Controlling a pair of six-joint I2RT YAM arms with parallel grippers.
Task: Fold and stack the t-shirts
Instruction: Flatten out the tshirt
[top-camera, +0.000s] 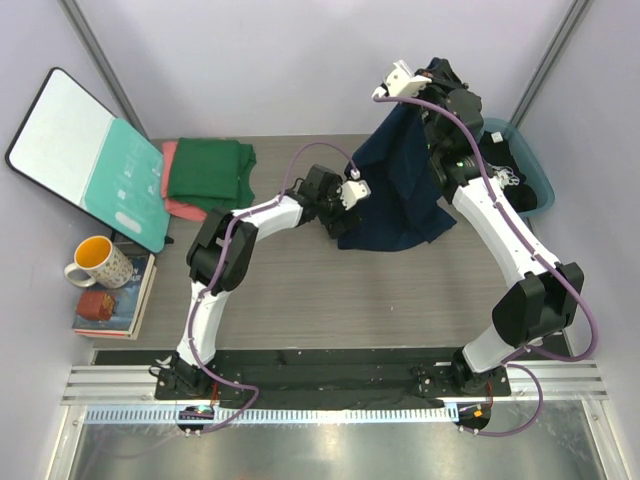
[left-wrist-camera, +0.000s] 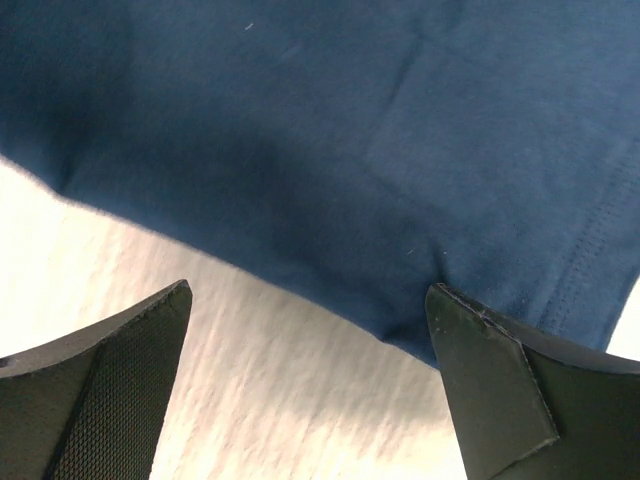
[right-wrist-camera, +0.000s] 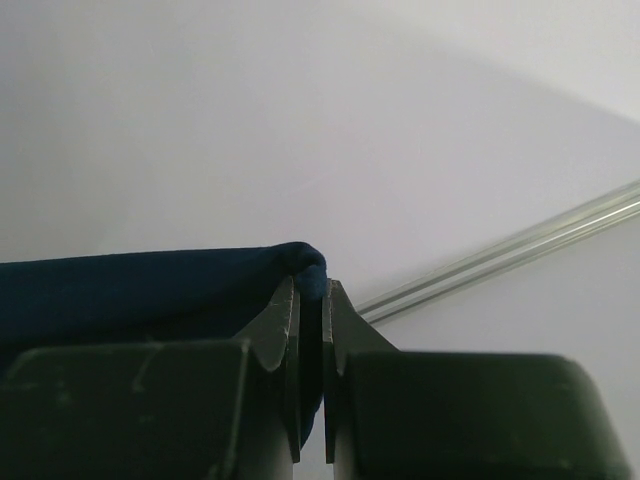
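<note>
Left gripper (left-wrist-camera: 308, 300), jaws spread, faces the hem of the limp, dark navy t-shirt (left-wrist-camera: 330, 140) hanging from the pinching right gripper (right-wrist-camera: 311, 285); a free lower corner seems the best hold.

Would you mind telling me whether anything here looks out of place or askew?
Nothing spilled or damaged. The navy t-shirt hangs bunched from a single pinch in the right gripper, its lower part crumpled on the table; the salmon-pink t-shirt pokes out unevenly beneath the green t-shirt.
</note>
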